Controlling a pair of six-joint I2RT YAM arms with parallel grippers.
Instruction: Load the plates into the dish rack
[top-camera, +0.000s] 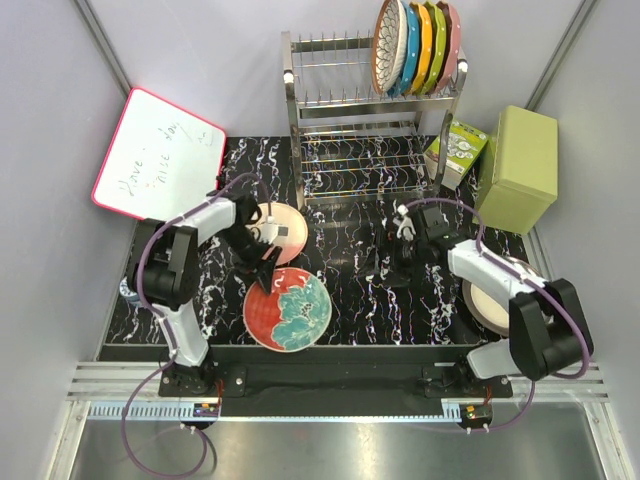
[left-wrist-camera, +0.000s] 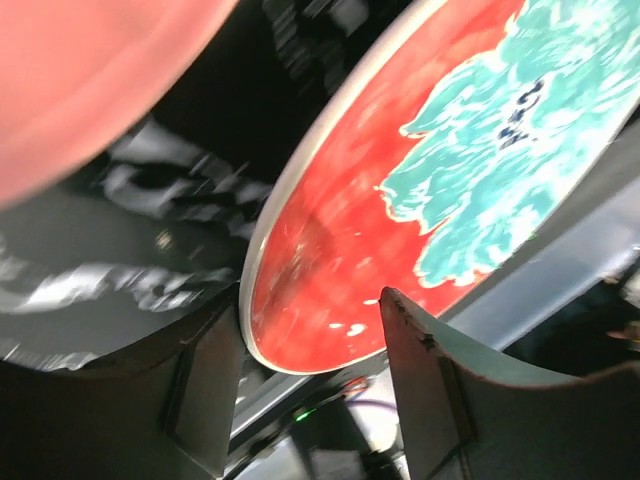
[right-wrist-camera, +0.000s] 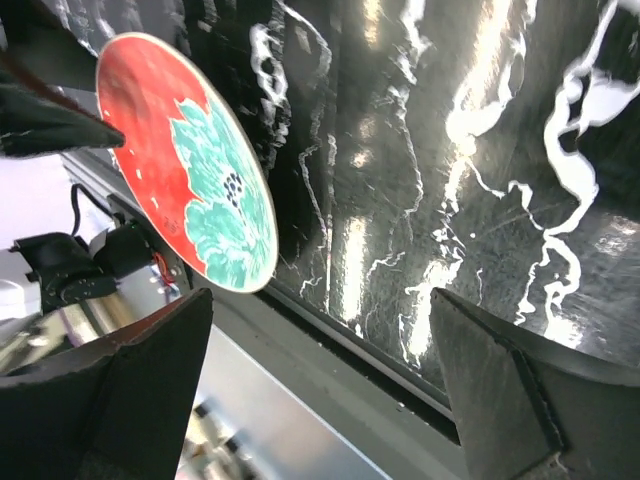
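Observation:
The red plate with a teal flower (top-camera: 288, 308) lies at the table's front edge; it also shows in the left wrist view (left-wrist-camera: 340, 250) and the right wrist view (right-wrist-camera: 185, 165). My left gripper (top-camera: 265, 270) (left-wrist-camera: 310, 300) is open, its fingers straddling the plate's far-left rim. The pink-and-cream plate (top-camera: 278, 222) lies just behind it. The cream plate with a dark brown rim (top-camera: 487, 300) lies at the right, partly under my right arm. My right gripper (top-camera: 395, 262) (right-wrist-camera: 320, 295) is open and empty over mid-table. The brown-rimmed floral plate (top-camera: 384, 45) stands in the dish rack (top-camera: 370, 110).
Plain blue, orange, green and pink plates (top-camera: 425, 45) stand beside the floral one on the rack's top tier. A red-framed whiteboard (top-camera: 160, 153) leans at the back left. A green box (top-camera: 520, 165) and a small carton (top-camera: 455, 150) stand right of the rack.

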